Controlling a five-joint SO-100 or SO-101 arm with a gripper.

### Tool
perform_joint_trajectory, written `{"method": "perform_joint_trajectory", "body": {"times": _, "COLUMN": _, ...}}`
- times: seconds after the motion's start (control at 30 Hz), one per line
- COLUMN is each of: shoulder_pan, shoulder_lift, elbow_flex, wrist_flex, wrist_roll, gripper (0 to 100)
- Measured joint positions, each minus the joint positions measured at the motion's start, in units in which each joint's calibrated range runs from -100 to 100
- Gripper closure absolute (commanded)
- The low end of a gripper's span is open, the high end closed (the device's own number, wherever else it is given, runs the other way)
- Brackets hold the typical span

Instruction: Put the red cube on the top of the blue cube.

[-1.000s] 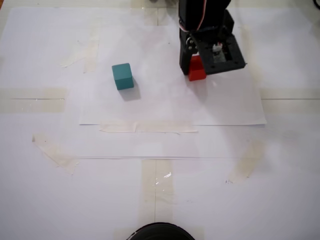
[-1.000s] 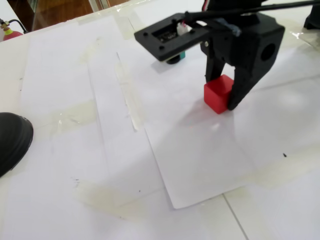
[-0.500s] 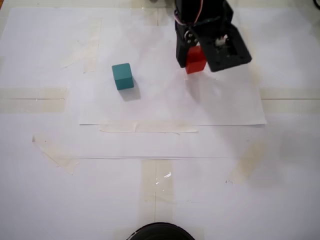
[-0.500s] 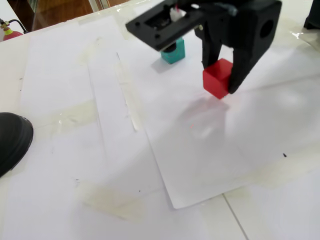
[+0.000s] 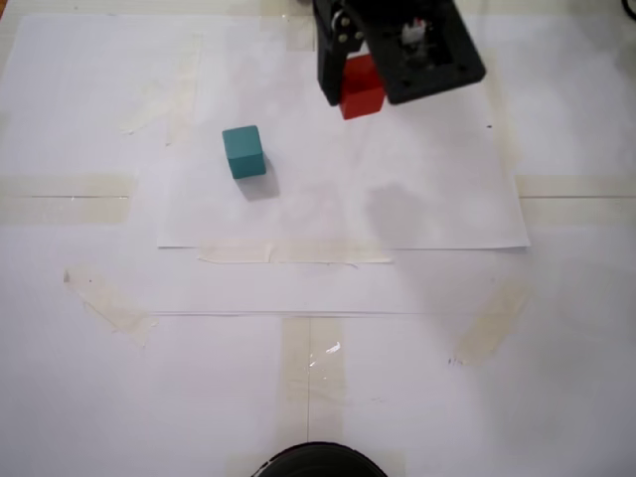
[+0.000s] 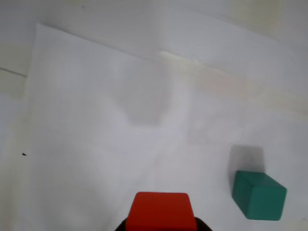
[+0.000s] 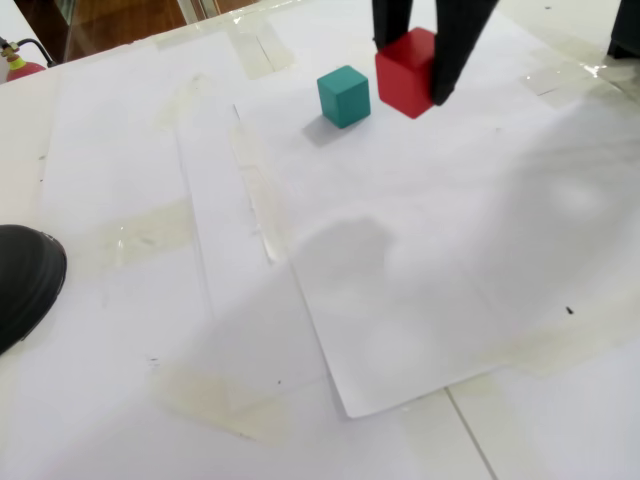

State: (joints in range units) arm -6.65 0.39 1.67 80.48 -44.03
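Note:
The red cube [image 5: 361,87] hangs in the air, clamped between the black fingers of my gripper [image 5: 358,94]; it also shows in a fixed view [image 7: 407,72] and at the wrist view's bottom edge [image 6: 161,211]. The blue cube [image 5: 243,151] is teal and rests on the white paper, left of and below the gripper in a fixed view [image 7: 343,96]. In the wrist view it sits at the lower right [image 6: 259,195], apart from the held cube. My gripper [image 7: 412,95] reaches down from the top edge, its upper body out of frame.
White paper sheets [image 5: 338,199] taped with beige strips cover the table. A black rounded object [image 7: 25,280] lies at the left edge of a fixed view and shows at the bottom edge of the other [image 5: 316,461]. A shadow marks the paper under the arm.
The gripper lifted the red cube off the paper and carried it higher and toward the teal cube's side. The teal cube stayed put.

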Motion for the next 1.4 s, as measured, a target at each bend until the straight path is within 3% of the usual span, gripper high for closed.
{"method": "perform_joint_trajectory", "body": {"times": 0.7, "shoulder_pan": 13.96, "shoulder_lift": 7.72, "elbow_flex": -7.77, "wrist_flex": 0.33, "wrist_roll": 7.47, "gripper": 88}}
{"method": "perform_joint_trajectory", "body": {"times": 1.4, "shoulder_pan": 18.13, "shoulder_lift": 16.83, "elbow_flex": -13.29, "wrist_flex": -0.81, "wrist_roll": 9.52, "gripper": 88}}
